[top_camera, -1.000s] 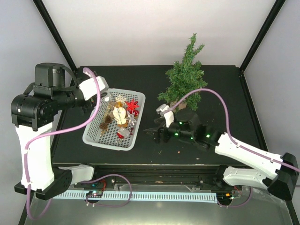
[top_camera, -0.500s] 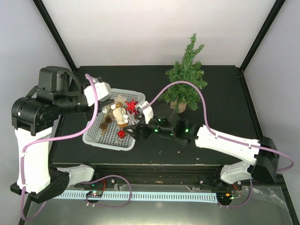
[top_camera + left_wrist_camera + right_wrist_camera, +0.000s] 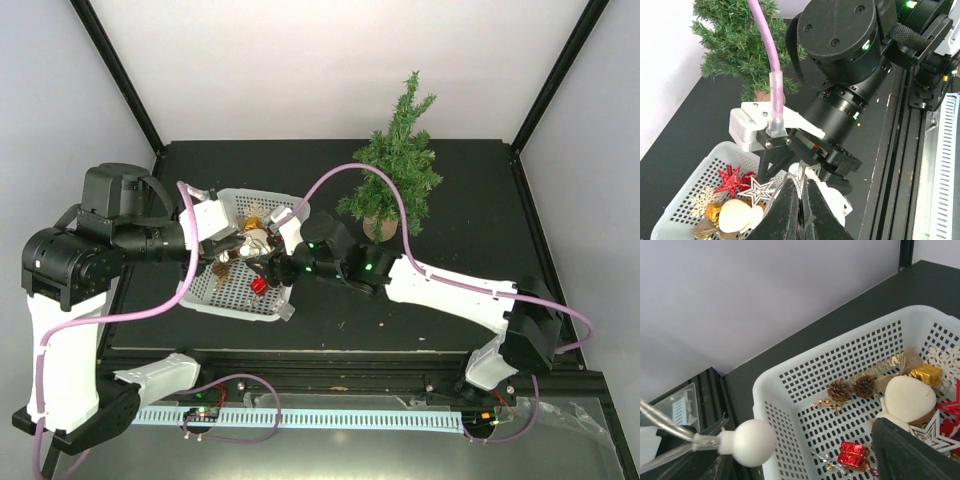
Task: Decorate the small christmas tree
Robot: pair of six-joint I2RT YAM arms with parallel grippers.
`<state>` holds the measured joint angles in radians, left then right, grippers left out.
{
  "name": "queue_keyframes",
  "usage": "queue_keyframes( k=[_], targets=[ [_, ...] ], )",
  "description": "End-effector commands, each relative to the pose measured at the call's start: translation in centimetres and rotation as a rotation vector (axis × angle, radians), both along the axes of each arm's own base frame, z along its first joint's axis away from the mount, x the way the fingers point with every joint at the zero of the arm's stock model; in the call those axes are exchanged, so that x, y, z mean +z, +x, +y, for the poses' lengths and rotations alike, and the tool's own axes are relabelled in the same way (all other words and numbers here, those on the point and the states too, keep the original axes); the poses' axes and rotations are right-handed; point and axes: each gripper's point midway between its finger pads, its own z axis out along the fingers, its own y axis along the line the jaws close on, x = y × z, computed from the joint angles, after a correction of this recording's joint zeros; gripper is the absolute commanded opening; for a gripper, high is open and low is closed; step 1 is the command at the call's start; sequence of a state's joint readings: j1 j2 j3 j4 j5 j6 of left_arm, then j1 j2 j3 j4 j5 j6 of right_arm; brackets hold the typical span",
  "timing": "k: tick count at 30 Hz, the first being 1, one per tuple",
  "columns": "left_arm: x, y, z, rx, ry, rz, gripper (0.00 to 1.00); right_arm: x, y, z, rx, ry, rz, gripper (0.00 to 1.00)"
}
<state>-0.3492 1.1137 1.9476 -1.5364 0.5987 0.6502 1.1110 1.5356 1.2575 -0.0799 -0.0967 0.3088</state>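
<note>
L gripper (image 3: 801, 184) pinches clear wire (image 3: 799, 172) (by basket (image 3: 715, 150)).

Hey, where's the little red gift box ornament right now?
In the right wrist view, the red gift box lies in the white basket, bottom centre of the picture, just below the two pine cones.

The right arm has swung left from the tabletop (image 3: 480, 200) in front of the small christmas tree (image 3: 395, 170), and the right gripper (image 3: 263, 268) now reaches in over the white basket (image 3: 238, 311), above the ornaments (image 3: 259, 285). The left gripper (image 3: 233, 250) has come in from the basket's far left rim toward its middle, close to the right one. The basket itself has not moved.
</note>
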Motion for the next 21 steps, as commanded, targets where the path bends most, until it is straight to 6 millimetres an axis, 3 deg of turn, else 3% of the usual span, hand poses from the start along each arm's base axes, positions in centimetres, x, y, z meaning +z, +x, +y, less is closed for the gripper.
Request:
queue_keyframes(
  k=[1, 9, 11, 17, 19, 21],
  targets=[
    [0.1, -1.6, 0.0, -0.030, -0.015, -0.003, 0.01, 0.0, 0.9, 0.4, -0.026, -0.023, -0.052, 0.70],
    [0.1, -1.1, 0.2, -0.019, 0.000, -0.028, 0.02, -0.8, 0.5, -0.5, -0.036, 0.006, -0.041, 0.58],
    [-0.1, -0.7, 0.4, -0.006, 0.012, -0.038, 0.01, -1.0, 0.4, -0.9, -0.041, 0.002, -0.043, 0.49],
    [-0.9, -0.5, 0.6, 0.009, 0.020, -0.051, 0.01, -1.2, 0.6, -1.8, -0.068, -0.027, -0.063, 0.09],
    [-1.6, -0.4, 0.7, 0.015, 0.028, -0.048, 0.01, -0.9, 0.7, -2.2, -0.079, -0.025, -0.073, 0.02],
    [-2.6, -0.2, 0.8, 0.023, 0.038, -0.042, 0.02, 0.0, 0.8, -2.9, -0.099, -0.016, -0.090, 0.01]
  ],
)
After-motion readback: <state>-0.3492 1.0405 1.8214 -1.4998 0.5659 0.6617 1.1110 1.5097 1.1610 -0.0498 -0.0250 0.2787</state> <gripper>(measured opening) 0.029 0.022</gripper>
